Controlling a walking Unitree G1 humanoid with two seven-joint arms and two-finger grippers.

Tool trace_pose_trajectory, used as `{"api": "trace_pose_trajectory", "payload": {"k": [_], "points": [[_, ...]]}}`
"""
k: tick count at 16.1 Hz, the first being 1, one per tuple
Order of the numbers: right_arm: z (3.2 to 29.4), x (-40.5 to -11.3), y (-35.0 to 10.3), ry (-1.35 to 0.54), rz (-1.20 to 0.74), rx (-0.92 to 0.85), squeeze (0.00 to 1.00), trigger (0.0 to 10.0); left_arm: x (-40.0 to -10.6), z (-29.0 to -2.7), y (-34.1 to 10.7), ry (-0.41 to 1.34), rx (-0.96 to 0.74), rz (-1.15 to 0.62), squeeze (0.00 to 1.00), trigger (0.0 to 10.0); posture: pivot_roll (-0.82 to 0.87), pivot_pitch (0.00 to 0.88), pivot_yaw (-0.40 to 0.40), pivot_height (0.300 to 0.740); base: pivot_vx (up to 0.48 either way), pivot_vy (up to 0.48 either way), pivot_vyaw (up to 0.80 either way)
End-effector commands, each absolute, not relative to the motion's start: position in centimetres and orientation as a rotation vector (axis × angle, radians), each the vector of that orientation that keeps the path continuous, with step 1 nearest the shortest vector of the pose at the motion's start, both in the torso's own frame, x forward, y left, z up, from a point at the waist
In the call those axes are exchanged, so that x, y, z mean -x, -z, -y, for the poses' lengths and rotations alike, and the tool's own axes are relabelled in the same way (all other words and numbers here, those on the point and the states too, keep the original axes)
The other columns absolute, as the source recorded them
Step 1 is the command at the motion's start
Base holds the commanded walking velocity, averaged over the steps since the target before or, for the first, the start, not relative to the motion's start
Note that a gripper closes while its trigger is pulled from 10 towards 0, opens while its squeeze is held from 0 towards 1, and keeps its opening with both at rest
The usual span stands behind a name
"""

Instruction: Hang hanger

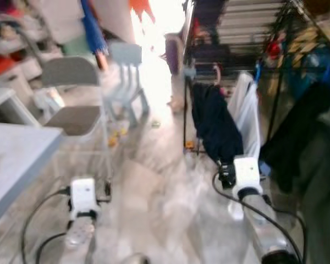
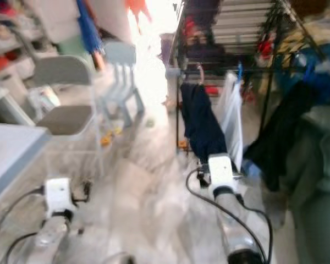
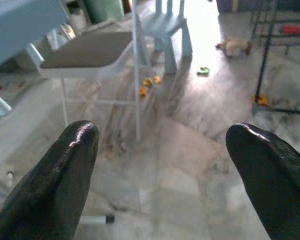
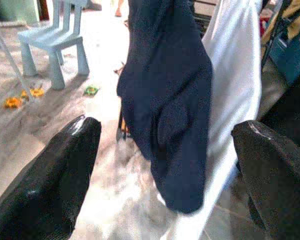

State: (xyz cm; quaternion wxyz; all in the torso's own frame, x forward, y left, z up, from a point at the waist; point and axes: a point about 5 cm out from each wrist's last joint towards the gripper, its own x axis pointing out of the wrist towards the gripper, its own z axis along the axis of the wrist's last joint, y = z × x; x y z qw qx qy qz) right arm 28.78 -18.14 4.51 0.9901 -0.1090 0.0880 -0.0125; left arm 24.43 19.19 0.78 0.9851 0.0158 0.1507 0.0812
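Note:
A dark navy garment [image 1: 212, 124] and a white garment [image 1: 247, 110] hang side by side on a black clothes rack [image 1: 185, 82] ahead on the right. A pink hanger hook [image 2: 199, 69] shows blurred above the navy one. My right gripper [image 4: 165, 170] is open and empty, pointing at the navy garment [image 4: 170, 100] from a short distance. My left gripper [image 3: 162, 165] is also open and empty, held high over the marble floor and facing a folding chair. Both eye views are blurred.
A grey folding chair [image 1: 77, 110] and a light blue child's chair [image 1: 126, 77] stand ahead on the left. A pale table [image 1: 16, 154] edges in at the near left. Dark clothes [image 1: 302, 132] hang at the right. Small toys [image 3: 149, 82] lie on the floor.

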Motion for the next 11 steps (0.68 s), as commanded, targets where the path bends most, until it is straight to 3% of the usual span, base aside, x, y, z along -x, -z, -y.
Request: {"api": "trace_pose_trajectory", "payload": {"k": [1, 2, 11], "points": [[18.1, -29.0, -4.5, 0.028, -0.175, 0.203, 0.00, 10.0, -25.5, -19.4, -1.8, -0.163, -0.049, -0.259, 0.00, 10.0, -0.13, 0.000, 0.109, 0.740, -0.412, 0.000, 0.00], [18.1, -29.0, -4.3, 0.027, -0.180, 0.204, 0.00, 10.0, -25.5, -19.4, -1.6, -0.164, -0.049, -0.265, 0.00, 10.0, -0.13, 0.000, 0.109, 0.740, -0.405, 0.000, 0.00], [17.7, -28.3, -0.2, -0.022, -0.373, 0.121, 0.00, 10.0, -23.7, -20.7, 3.4, -0.193, -0.057, -0.533, 0.00, 10.0, -0.13, 0.000, 0.120, 0.740, 0.000, 0.000, 0.00]]}}
